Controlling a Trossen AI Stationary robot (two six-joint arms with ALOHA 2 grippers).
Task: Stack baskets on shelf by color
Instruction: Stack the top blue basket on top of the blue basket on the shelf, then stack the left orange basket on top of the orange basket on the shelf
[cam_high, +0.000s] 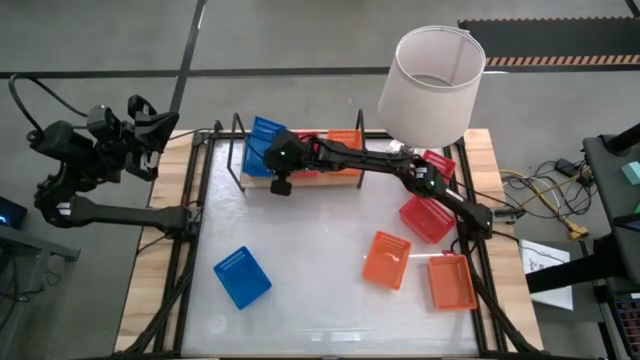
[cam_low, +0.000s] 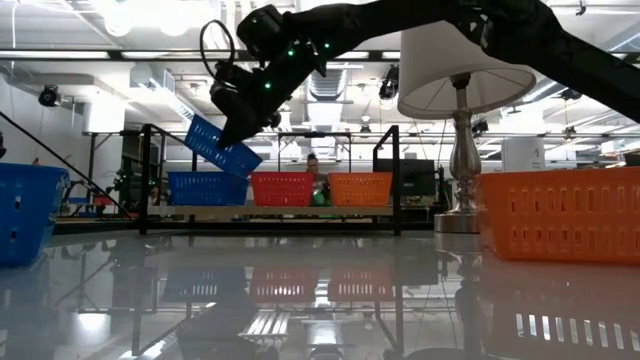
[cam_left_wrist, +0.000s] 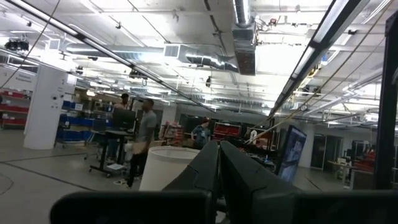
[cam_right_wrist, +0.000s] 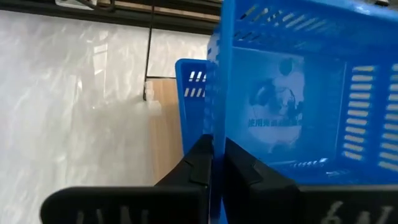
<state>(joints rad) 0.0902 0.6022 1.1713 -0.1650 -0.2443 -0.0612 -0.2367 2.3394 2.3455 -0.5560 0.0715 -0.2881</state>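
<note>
My right gripper (cam_low: 234, 130) is shut on a blue basket (cam_low: 222, 146), which it holds tilted in the air over the left end of the shelf (cam_high: 300, 178). On the shelf stand another blue basket (cam_low: 207, 187), a red basket (cam_low: 283, 188) and an orange basket (cam_low: 360, 188), side by side. The wrist view shows the lower blue basket (cam_right_wrist: 193, 87) just beyond the held one. My left gripper (cam_left_wrist: 219, 163) is shut on nothing, raised off the table's left edge. My right gripper pinches one side wall (cam_right_wrist: 217, 106) of the blue basket at its rim, with one finger (cam_right_wrist: 194, 163) outside and the other inside. The fingers slant down from the table's right side. The basket hangs tilted, its low edge at the rim of the blue basket on the shelf.
Loose on the table lie a blue basket (cam_high: 242, 277), two orange baskets (cam_high: 386, 258) (cam_high: 450, 282) and a red basket (cam_high: 425, 218); another red one (cam_high: 438, 160) sits by the lamp (cam_high: 432, 72) at the far right. The shelf's black wire ends (cam_high: 238, 150) rise beside the held basket.
</note>
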